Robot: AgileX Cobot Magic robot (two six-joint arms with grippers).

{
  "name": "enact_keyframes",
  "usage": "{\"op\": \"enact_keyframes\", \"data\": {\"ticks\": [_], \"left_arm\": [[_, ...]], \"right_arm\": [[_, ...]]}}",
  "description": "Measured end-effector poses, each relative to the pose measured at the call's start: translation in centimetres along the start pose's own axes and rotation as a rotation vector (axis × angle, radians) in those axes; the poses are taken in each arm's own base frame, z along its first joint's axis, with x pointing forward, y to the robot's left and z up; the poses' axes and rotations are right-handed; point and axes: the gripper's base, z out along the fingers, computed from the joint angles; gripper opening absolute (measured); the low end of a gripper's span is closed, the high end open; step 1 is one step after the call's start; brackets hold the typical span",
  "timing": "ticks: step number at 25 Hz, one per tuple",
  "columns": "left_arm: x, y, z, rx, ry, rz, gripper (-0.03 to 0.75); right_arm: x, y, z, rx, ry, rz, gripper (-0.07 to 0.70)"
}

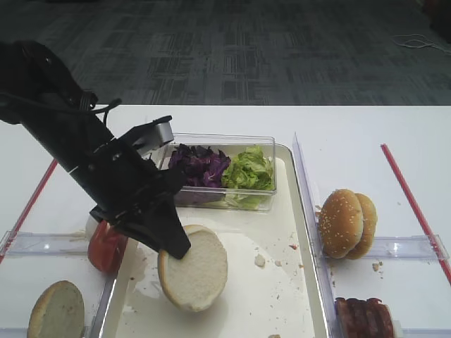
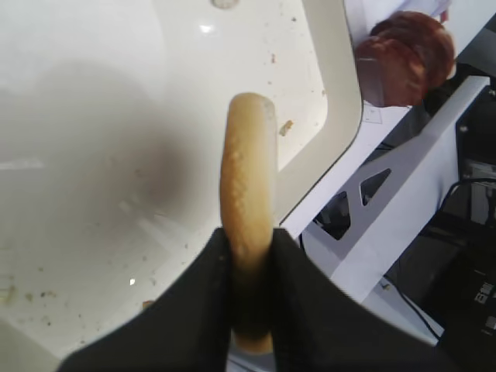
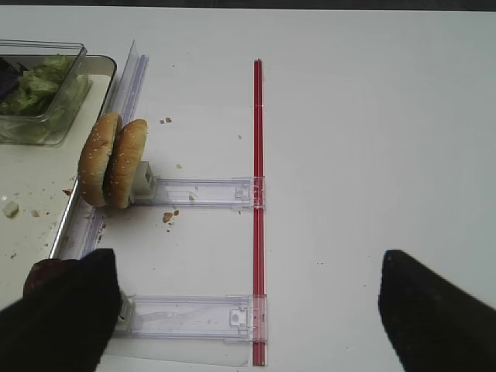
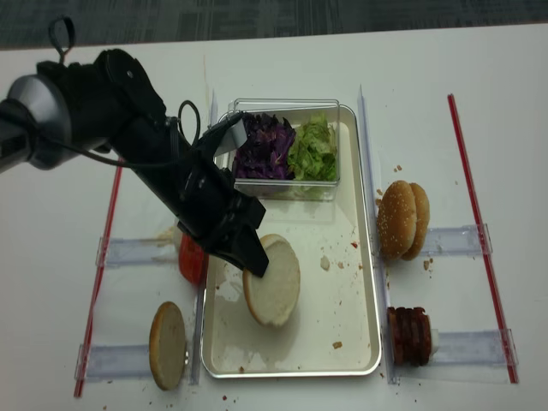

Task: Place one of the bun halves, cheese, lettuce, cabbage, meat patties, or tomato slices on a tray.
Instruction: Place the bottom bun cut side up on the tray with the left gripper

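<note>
Left end effector [image 2: 248, 263] clenched on the flat bun half [image 1: 194, 267], pinching it at its upper-left edge; in the left wrist view the bun half stands edge-on between the two dark fingers [image 2: 310, 310], tan crust facing the camera; in both high views its pale cut face tilts toward the viewer, over the front left part of the tray [image 1: 296, 282] (whether its lower edge touches the tray floor I cannot tell).

Tray floor speckled with crumbs; clear box [image 1: 264, 144] sits at the tray's far end, holding cabbage [image 1: 201, 165] on the left and lettuce [image 1: 248, 169] on the right, the two touching.

Tomato slices [image 1: 106, 246] stand just outside the tray's left rim, partly hidden by the left arm; a second flat bun half [image 1: 56, 310] stands on edge on the counter [image 1: 352, 134] near the front left corner, well apart from the held one.

Right of the tray: two sesame bun halves [image 1: 347, 224] on edge against a clear holder; meat patties [image 1: 364, 317] stacked on edge nearer the front.

Right end effector [image 3: 248, 310]: its dark fingers stand wide apart in the wrist view, nothing between them, hovering over bare counter beside a red strip [image 3: 258, 194].
</note>
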Motion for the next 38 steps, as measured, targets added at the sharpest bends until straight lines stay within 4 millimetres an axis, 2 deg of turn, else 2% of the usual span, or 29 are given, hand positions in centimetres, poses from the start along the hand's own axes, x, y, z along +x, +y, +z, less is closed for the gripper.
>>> {"op": "enact_keyframes", "data": {"ticks": [4,9,13,18,29,38], "left_arm": [[-1.3,1.4,1.0,0.006,0.02,0.0,0.113],[-3.2,2.2,1.6,0.016,0.012,0.001,0.113],[-3.9,3.2,2.5,0.013,0.032,-0.013,0.113],[-4.1,4.3,3.7,0.022,0.063,-0.052,0.113],[-4.3,4.2,3.7,0.024,0.057,-0.071,0.115],[-4.3,4.2,3.7,0.024,0.057,-0.08,0.2]], "right_arm": [[0.0,0.0,0.0,0.0,0.0,0.0,0.699],[0.0,0.0,0.0,0.0,0.0,0.0,0.699],[0.0,0.0,0.0,0.0,0.0,0.0,0.699],[0.0,0.0,0.0,0.0,0.0,0.0,0.699],[0.0,0.0,0.0,0.0,0.0,-0.002,0.699],[0.0,0.0,0.0,0.0,0.0,-0.002,0.699]]}}
